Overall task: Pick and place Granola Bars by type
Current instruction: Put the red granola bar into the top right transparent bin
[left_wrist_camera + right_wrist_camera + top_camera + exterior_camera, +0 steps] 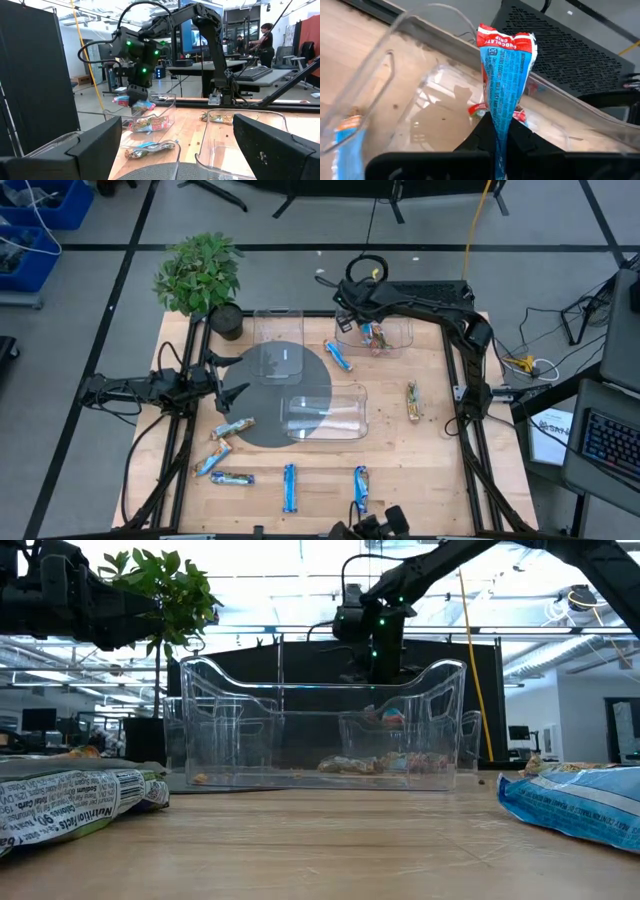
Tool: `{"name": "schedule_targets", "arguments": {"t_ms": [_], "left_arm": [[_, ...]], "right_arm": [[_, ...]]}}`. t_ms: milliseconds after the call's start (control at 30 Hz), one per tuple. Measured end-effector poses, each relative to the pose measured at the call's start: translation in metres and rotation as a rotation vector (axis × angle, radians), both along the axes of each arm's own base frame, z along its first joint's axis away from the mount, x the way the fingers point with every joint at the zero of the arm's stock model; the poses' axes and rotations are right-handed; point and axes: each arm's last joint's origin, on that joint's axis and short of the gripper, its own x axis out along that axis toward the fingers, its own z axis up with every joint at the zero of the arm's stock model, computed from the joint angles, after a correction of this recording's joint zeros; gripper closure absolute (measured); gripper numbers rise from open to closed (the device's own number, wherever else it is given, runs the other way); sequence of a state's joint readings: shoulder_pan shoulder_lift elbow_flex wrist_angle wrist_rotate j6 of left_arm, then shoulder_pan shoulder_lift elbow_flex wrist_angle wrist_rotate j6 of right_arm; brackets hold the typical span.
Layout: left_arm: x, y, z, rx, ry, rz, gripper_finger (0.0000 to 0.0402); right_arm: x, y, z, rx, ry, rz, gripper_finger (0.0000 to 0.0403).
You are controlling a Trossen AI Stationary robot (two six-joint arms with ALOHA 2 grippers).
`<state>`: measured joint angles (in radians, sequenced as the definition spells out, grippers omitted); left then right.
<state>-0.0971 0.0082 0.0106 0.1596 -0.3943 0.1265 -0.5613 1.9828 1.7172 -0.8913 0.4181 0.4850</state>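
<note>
**Blue-and-red bar pinched over the far-right bin**

Much of the far-right bin (395, 332) was masked by the right arm, so the wrappers (150, 123) lying inside it were hard to sort by type; the right gripper (501, 131) was clamped together on one granola bar (504, 85), which stood up from between its fingers above that bin; the left gripper (232, 377), fingers spread apart and empty, hovered by the table's left edge; other bars (289, 487) lay along the near edge
</note>
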Motion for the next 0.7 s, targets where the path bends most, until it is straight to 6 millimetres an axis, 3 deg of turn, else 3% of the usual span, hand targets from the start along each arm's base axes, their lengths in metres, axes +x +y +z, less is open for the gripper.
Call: {"name": "schedule_targets", "arguments": {"t_ms": [433, 700], "left_arm": [[0.000, 0.000, 0.000, 0.000, 0.001, 0.000, 0.0023], [0.000, 0.000, 0.000, 0.000, 0.000, 0.000, 0.0023]], "right_arm": [[0.001, 0.009, -0.002, 0.054, 0.032, 0.040, 0.0400], [0.010, 0.009, -0.033, 0.145, 0.090, 0.072, 0.0400]]}}
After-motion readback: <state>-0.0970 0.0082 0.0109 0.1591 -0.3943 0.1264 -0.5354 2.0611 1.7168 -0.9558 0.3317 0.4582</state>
